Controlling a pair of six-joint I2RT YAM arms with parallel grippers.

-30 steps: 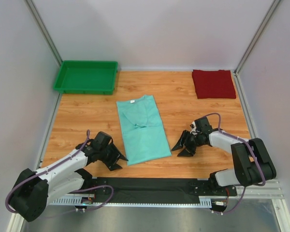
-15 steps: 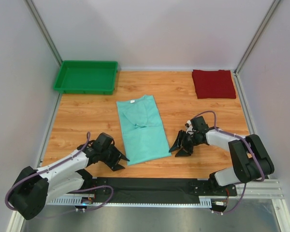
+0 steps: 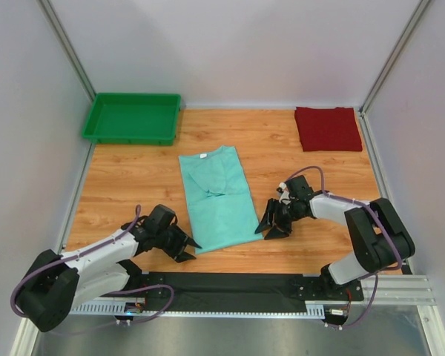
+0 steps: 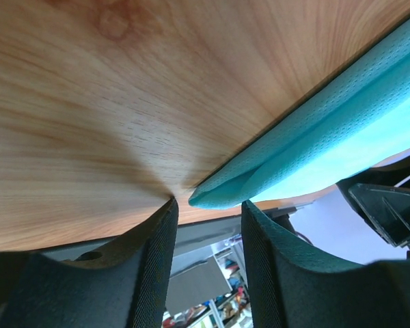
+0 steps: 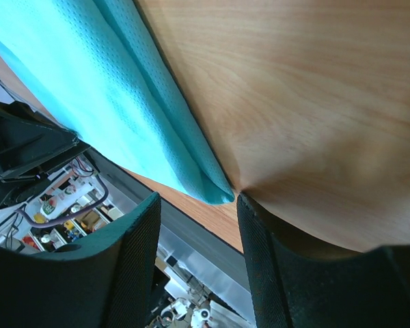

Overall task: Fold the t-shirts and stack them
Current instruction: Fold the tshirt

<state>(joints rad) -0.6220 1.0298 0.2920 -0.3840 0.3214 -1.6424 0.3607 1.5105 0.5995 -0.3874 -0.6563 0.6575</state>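
The mint green t-shirt (image 3: 217, 199) lies folded lengthwise into a long strip in the middle of the wooden table, white neck label at its far end. My left gripper (image 3: 187, 248) is open, low on the table at the shirt's near left corner; in the left wrist view that corner (image 4: 222, 193) sits just ahead of the gap between the fingers. My right gripper (image 3: 268, 228) is open at the near right corner, which shows in the right wrist view (image 5: 208, 189) between the fingers. The dark red t-shirt (image 3: 327, 127) lies folded at the far right.
A bright green plastic tray (image 3: 132, 117) stands at the far left corner. Grey walls with metal posts close in the table on three sides. A black rail (image 3: 230, 285) runs along the near edge between the arm bases.
Both grippers have slid inward along the table toward the green shirt's near corners. The shirts have not moved.
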